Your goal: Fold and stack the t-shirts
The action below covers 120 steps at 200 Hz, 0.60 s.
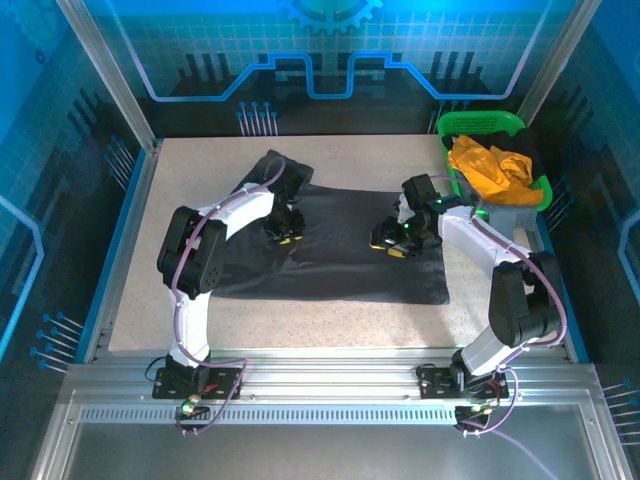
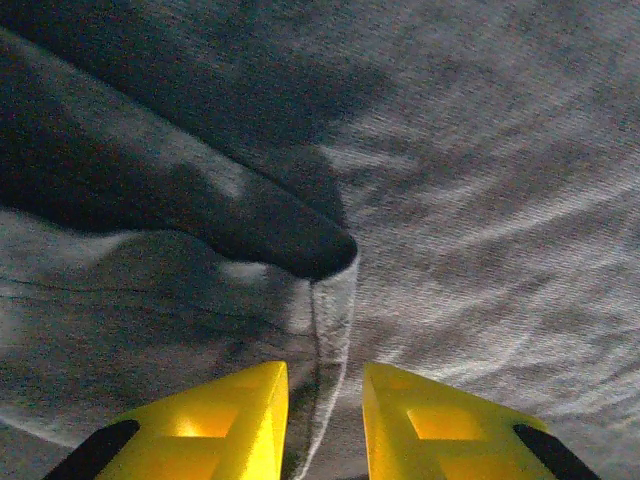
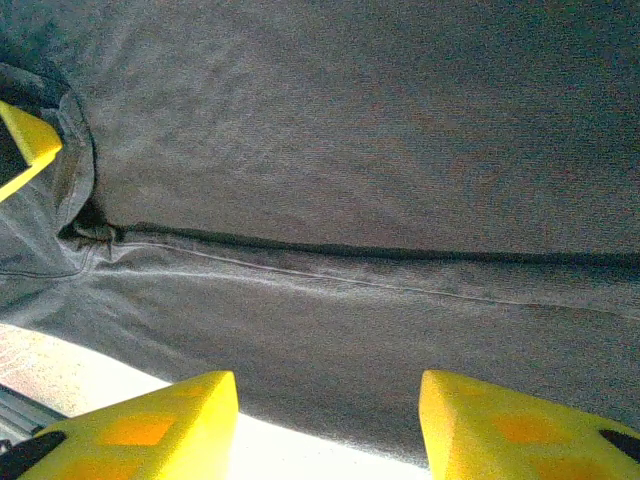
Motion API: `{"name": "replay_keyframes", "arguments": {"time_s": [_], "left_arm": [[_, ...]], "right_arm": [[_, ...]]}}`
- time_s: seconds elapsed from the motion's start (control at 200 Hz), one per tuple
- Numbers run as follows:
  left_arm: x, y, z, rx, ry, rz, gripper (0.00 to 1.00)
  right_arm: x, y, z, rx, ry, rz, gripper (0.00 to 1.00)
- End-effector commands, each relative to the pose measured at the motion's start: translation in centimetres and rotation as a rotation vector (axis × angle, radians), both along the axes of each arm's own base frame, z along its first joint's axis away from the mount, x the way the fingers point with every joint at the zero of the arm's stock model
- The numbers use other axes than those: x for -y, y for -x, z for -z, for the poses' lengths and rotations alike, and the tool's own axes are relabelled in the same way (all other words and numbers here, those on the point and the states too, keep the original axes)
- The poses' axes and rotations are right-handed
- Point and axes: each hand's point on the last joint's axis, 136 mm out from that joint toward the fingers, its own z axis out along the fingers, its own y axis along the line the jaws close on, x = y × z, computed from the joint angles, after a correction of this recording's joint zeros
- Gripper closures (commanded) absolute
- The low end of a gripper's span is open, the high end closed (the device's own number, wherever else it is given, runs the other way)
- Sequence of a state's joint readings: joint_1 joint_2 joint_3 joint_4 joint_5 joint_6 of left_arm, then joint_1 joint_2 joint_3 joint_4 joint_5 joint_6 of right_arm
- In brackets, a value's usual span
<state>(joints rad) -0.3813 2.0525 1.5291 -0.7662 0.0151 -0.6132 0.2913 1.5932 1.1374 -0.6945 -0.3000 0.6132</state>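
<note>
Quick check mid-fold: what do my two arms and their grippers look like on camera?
Left arm and right arm: white links, bulky black joints, a lilac cable looped along each. Left gripper and right gripper: bright yellow wedge-shaped jaws with black patches low on their outer sides. A green light glows near the right wrist.

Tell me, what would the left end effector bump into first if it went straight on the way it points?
Most likely the black t-shirt: the left end effector points right at its stitched edge, very close, though exact depth is unclear.
</note>
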Motion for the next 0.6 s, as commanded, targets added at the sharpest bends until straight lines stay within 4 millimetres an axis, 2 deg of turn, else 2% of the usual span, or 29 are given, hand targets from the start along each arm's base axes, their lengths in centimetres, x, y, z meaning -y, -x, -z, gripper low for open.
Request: {"name": "replay_keyframes", "arguments": {"time_s": [0.0,0.31,0.42,0.595], "left_arm": [[-0.7,0.3,0.9,-0.032,-0.027,0.024,0.72],[1.3,1.1,2.0,-0.064,0.001,0.066,0.79],[1.3,1.3,1.9,-0.056,-0.011,0.066,0.88],[1.7,1.1,0.8,-0.019,-0.024,0.087,1.0]], "right_arm": [[0.1,-0.2,-0.2,-0.005,-0.015,-0.008,0.48],[0.2,0.0,0.0,-0.011,-0.012,-0.003,0.48],[0.2,-0.2,0.1,-0.011,-0.015,0.004,0.48],[0.1,-0.2,0.3,-0.012,-0.016,0.002,0.48]]}}
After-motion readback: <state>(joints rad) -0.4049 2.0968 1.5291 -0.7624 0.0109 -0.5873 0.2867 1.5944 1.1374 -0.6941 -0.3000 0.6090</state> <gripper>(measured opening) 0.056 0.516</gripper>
